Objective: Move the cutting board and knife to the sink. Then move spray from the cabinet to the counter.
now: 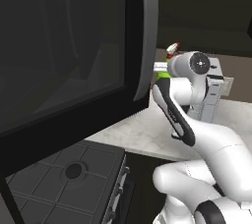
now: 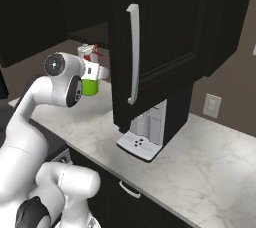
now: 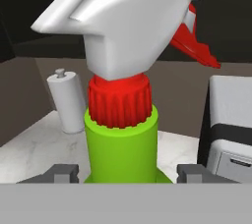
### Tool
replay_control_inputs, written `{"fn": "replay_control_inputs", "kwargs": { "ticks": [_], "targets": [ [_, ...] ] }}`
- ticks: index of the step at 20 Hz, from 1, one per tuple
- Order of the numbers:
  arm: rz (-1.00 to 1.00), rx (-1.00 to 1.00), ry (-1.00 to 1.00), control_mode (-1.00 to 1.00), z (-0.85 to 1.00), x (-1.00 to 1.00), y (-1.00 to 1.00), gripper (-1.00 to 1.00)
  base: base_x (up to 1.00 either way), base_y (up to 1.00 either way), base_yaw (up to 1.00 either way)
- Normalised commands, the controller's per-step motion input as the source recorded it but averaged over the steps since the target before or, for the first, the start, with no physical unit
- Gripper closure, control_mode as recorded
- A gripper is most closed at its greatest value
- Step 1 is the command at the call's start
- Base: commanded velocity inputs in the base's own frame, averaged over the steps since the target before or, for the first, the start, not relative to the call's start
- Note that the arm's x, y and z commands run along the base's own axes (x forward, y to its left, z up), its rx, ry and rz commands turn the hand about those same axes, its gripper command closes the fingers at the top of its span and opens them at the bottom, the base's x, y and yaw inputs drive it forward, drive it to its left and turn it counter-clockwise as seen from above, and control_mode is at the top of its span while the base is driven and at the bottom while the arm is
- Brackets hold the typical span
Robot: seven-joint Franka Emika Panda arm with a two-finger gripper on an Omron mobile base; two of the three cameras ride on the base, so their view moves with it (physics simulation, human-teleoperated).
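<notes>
Spanning beneath dark cabinets (image 2: 165, 27), marble counter (image 2: 210, 157).

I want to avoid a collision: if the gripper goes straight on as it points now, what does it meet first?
The green spray bottle, already between the gripper's fingers; behind it, probably the back wall.

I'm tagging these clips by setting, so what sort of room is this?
A home kitchen, rendered. A marble-patterned counter runs under dark wall cabinets, a coffee machine stands on it, and a stove top sits beside it under a microwave.
</notes>
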Motion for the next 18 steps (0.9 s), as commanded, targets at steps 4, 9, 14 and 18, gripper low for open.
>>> {"fn": "replay_control_inputs", "kwargs": {
  "ticks": [4,9,14,18],
  "targets": [
    [0.0,0.0,0.0,-1.0,-0.32,-0.14,0.14,1.0,0.0,0.0,0.0],
    [0.0,0.0,0.0,-1.0,-0.33,-0.06,0.12,1.0,0.0,0.0,0.0],
    [0.0,0.0,0.0,-1.0,-0.33,0.0,0.07,1.0,0.0,0.0,0.0],
    [0.0,0.0,0.03,-1.0,-0.34,0.0,0.06,1.0,0.0,0.0,0.0]
  ]
}}
